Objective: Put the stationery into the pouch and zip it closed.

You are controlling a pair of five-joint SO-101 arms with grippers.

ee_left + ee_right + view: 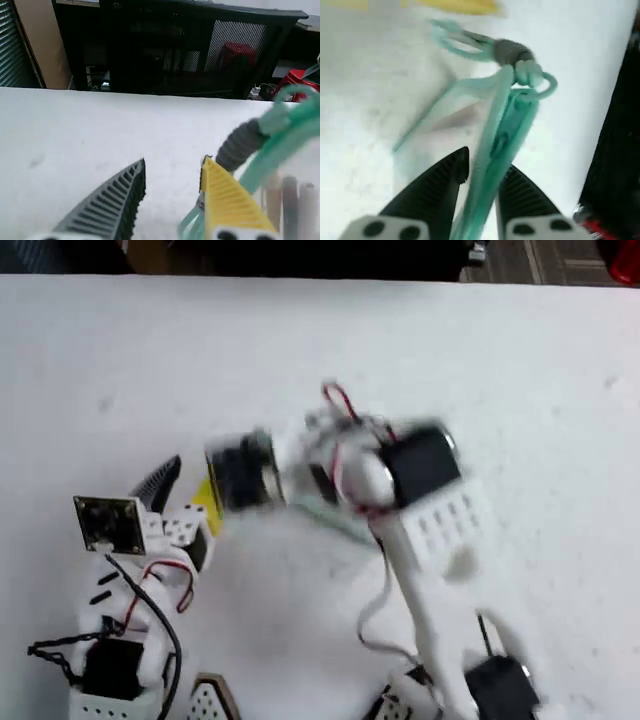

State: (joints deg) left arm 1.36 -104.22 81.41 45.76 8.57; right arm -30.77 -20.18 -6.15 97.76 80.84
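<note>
- Pouch (492, 145) is held up above mid-table, long axis along 3–9 o'clock, its grey cord toggle (510, 50) pointing to 9
- Right gripper (486, 167) pinches its teal zip edge
- Left gripper (173, 165), jaws apart, sits at the toggle's 9 o'clock

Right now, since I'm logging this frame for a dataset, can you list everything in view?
pouch: one, clear with teal trim, held up off the table
cord: one, teal loop with a grey toggle, at the pouch's end
stationery: count unclear, pale blurred sticks, seemingly inside the pouch
table: one, white
mesh furniture: one, black, beyond the table's far edge
left gripper: grey and yellow fingers, open, beside the cord
right gripper: black fingers, closed on the pouch's teal edge
</note>
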